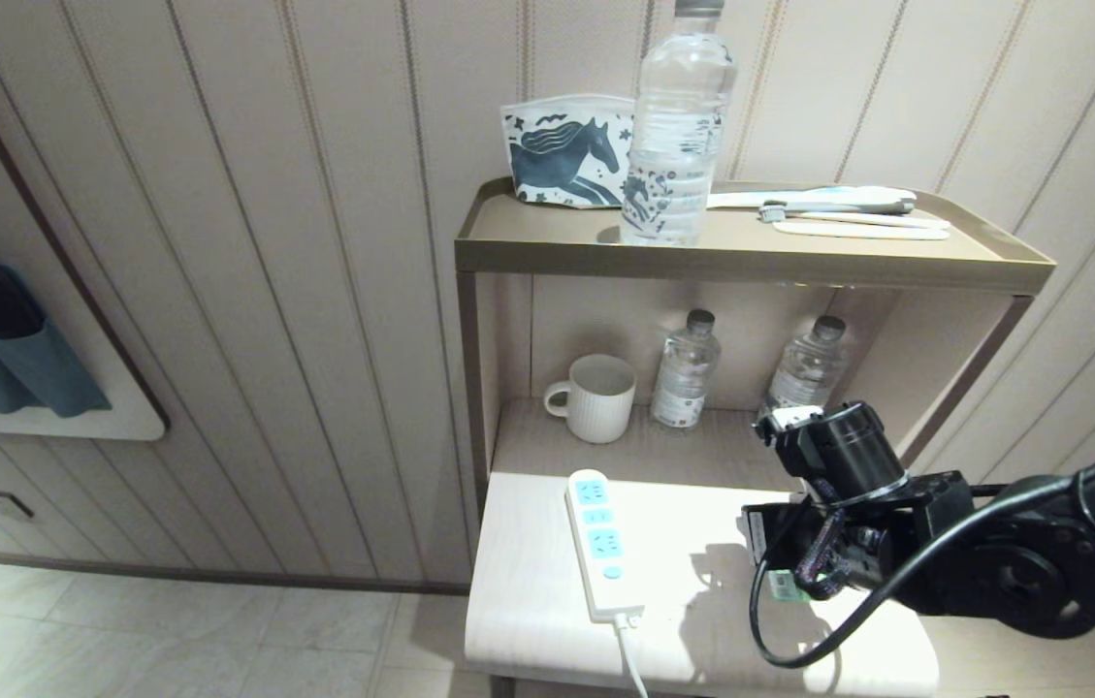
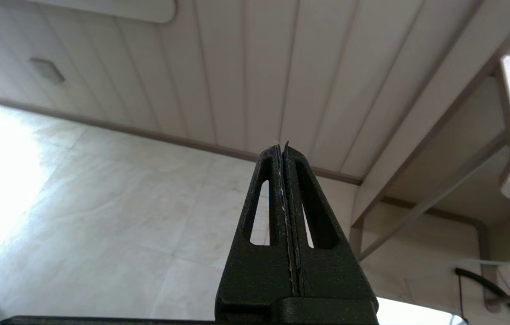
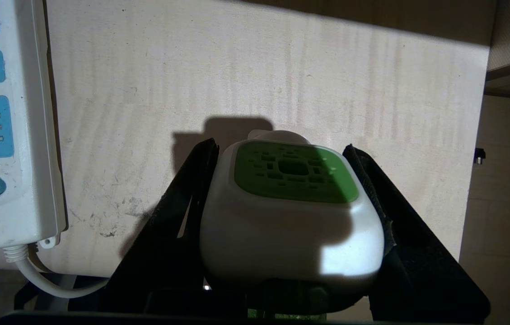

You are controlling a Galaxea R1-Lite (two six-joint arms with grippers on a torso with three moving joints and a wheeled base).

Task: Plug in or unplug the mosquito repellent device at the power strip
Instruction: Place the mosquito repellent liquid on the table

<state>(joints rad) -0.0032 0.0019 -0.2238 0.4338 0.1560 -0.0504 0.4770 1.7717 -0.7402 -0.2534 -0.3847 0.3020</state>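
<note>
In the right wrist view we see our right gripper [image 3: 282,149] clamped on the mosquito repellent device [image 3: 288,212], one black finger [image 3: 191,180] pressed to each side of its white body, the green vented face turned toward the camera. The device sits at the centre of that frame, above the pale table top [image 3: 282,67] and well clear of the power strip [image 3: 15,180], which runs down the left edge of the frame with its blue sockets and round blue button showing. Bare wood lies between the two, and the table's far edge falls off at the frame's right.

In the head view the right arm reaches in from the lower right, its wrist over the table's right half. The power strip [image 1: 599,543] lies lengthwise just left of centre, its white cable [image 1: 632,659] dropping over the front edge at the bottom. Behind, under the shelf, stand a white mug [image 1: 597,397] and two small water bottles [image 1: 686,373]; on the shelf's top stands a large bottle [image 1: 673,136].

Our left gripper [image 2: 284,146] shows only in its own wrist view, fingers pressed together and holding nothing, out over the tiled floor [image 2: 101,203] beside the table's frame, with open room all round it.
</note>
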